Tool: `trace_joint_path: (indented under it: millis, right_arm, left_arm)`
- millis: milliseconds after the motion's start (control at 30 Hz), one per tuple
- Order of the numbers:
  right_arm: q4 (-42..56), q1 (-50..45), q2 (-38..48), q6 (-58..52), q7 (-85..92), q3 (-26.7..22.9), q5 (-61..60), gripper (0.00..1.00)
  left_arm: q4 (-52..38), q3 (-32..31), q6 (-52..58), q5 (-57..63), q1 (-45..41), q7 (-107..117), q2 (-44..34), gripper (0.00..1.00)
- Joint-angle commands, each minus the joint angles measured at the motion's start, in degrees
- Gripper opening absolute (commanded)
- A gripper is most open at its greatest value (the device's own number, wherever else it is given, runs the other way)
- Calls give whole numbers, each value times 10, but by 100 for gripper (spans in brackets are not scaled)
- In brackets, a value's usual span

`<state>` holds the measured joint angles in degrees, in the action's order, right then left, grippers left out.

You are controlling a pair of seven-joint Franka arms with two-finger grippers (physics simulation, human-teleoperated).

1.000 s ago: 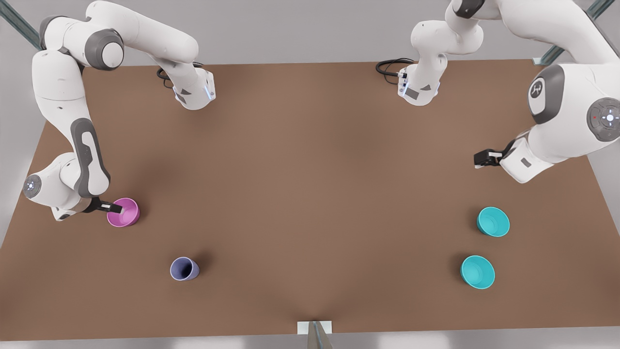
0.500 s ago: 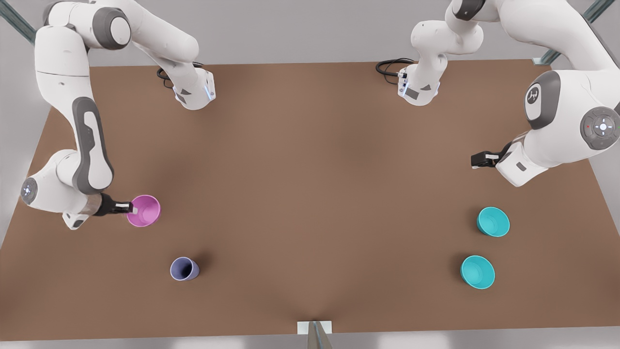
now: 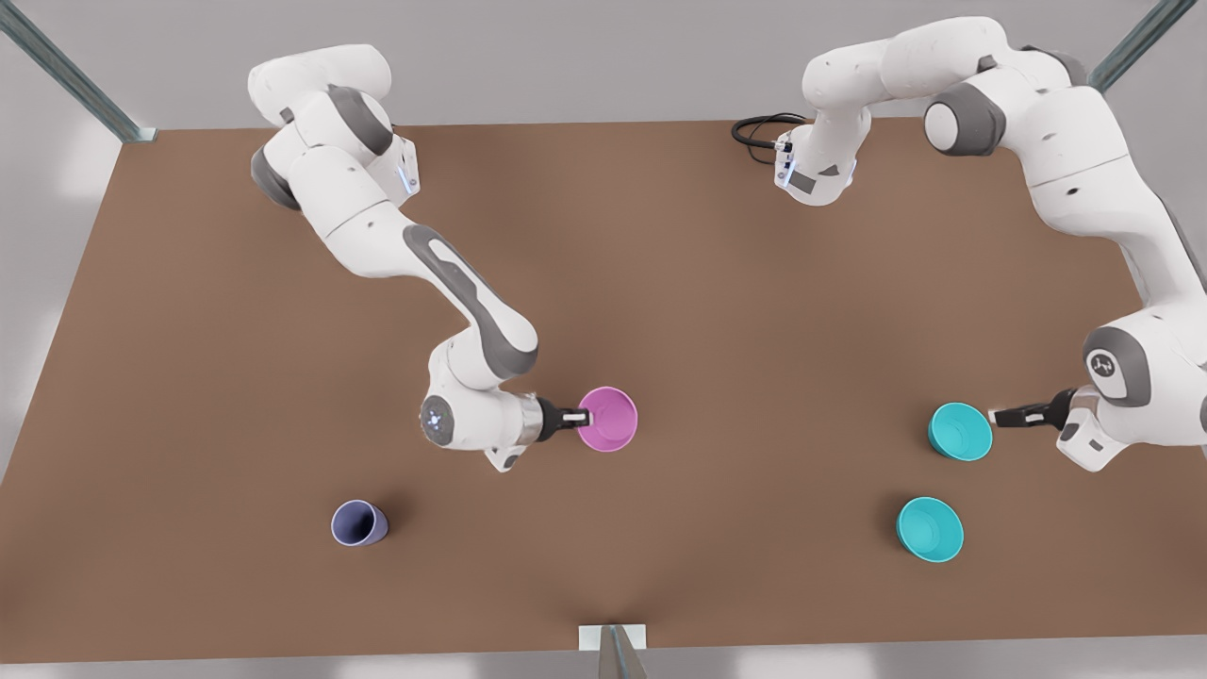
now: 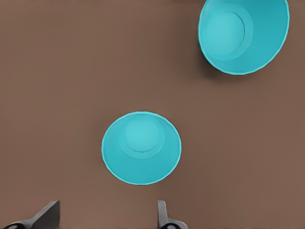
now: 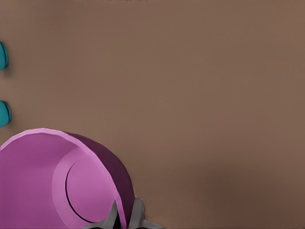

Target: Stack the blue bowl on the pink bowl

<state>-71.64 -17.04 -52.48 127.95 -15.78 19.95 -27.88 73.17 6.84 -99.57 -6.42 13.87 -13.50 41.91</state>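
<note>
Brown bench (image 3: 660,283), flat and bare between the things.

Right arm's gripper (image 3: 573,416) sits near bench centre, at about 9 o'clock of the pink bowl (image 3: 609,419). Jaws pinched on the bowl's rim, one finger (image 5: 110,217) inside the wall and the other outside, per the right wrist view. Bowl is magenta, tapered sides, flat round floor, mouth up; whether it rests on the bench or hangs just above, cannot tell.

Left arm's gripper (image 3: 1007,416) is at the front view's right, just at 3 o'clock of the blue bowl (image 3: 960,431). Jaws spread wide, holding nothing, bowl rim just ahead of the tips in the left wrist view (image 4: 141,147). Bowl is teal, tapered, upright, empty.

Second teal bowl (image 3: 930,529) of the same look stands near, at 6 o'clock of the first, apart from it.

Lavender cup (image 3: 358,523), narrower, is well apart at about 8 o'clock from the pink bowl.
</note>
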Motion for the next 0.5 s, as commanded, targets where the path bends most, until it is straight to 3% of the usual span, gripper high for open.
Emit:
trace_joint_path:
  millis: [0, 100, 267, 300, 467]
  right_arm:
    - [14, -47, -10, 107, -460, -44, -4, 21]
    - [14, -108, -16, 108, -486, -110, -13, 21]
    - [25, -115, -33, 116, -490, -113, -13, 21]
    - [24, -115, -35, 122, -480, -113, -13, 100]
    - [26, -95, -11, 91, -483, -112, -31, 100]
  left_arm:
    - [0, -1, -142, -40, 5, -208, 15, 100]
    - [4, -1, -143, -42, 5, -209, 41, 100]
    - [25, 0, -134, -37, 6, -211, 53, 100]
    - [29, 0, -132, -36, 6, -212, 54, 100]
    - [37, 3, -120, -33, 6, -211, 71, 100]
